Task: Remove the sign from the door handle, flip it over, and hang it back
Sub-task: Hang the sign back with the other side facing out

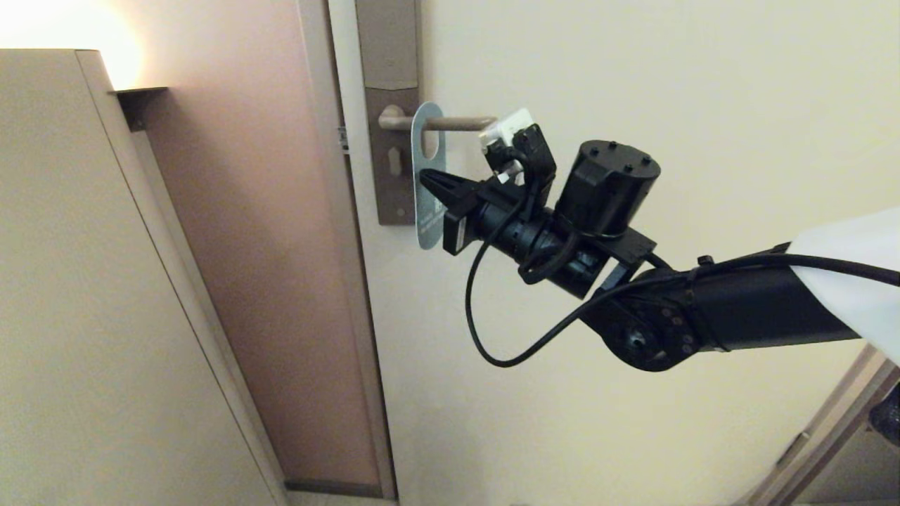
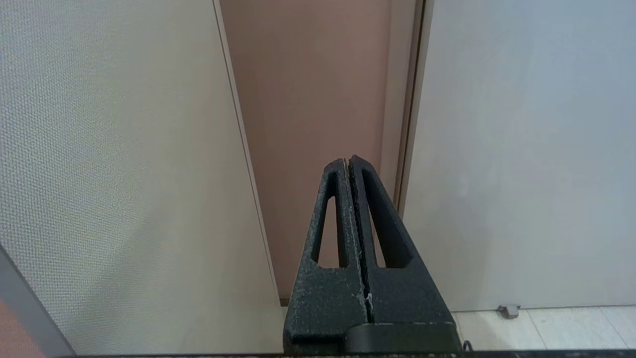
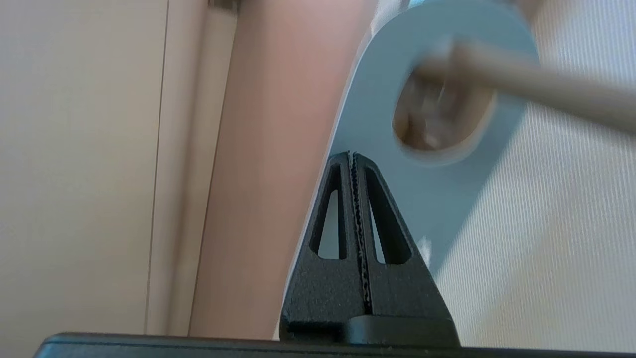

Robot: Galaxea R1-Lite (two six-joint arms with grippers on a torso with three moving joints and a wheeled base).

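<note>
The sign [image 1: 426, 214] hangs by its oval hole on the door handle [image 1: 453, 123], a slim lever on a tall grey-brown lock plate [image 1: 390, 105]. It hangs with its face visible in the head view. My right gripper [image 1: 425, 176] is shut and empty. Its tips are at the sign's face just below the hole; I cannot tell whether they touch it. The right wrist view shows the shut right gripper [image 3: 352, 154] in front of the sign's blue face [image 3: 437, 199], with the handle [image 3: 546, 89] through the hole. My left gripper [image 2: 348, 160] is shut, empty and low, out of the head view.
A cream door [image 1: 633, 386] fills the right, with its frame [image 1: 351, 281] and a brownish wall panel [image 1: 267, 246] to the left. A tall beige cabinet [image 1: 84, 281] stands at the far left. A door stop [image 2: 508, 311] sits on the floor.
</note>
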